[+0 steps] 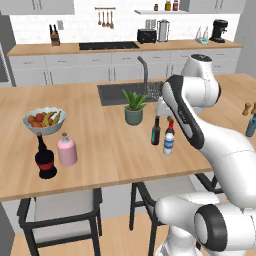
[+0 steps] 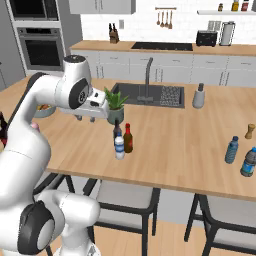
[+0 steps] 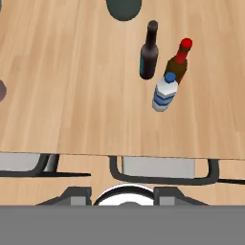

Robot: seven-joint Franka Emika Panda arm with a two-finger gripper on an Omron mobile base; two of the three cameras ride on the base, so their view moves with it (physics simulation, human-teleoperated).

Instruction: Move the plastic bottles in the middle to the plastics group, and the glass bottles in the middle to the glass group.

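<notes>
- Plastic bottle (image 3: 165,92) stands near counter's (image 1: 100,150) front edge, close to amber bottle (image 3: 178,63), dark bottle (image 3: 149,50) just beside: reaching in risks toppling neighbours
- Gripper (image 2: 86,118) spread apart, empty

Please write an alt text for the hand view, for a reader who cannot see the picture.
Three small bottles stand close together on a light wooden counter: a dark glass bottle with a blue label, an amber-brown bottle with a red cap, and in front of them a clear plastic bottle with a blue band and blue cap. Part of a dark green round pot shows at the top edge.
</notes>
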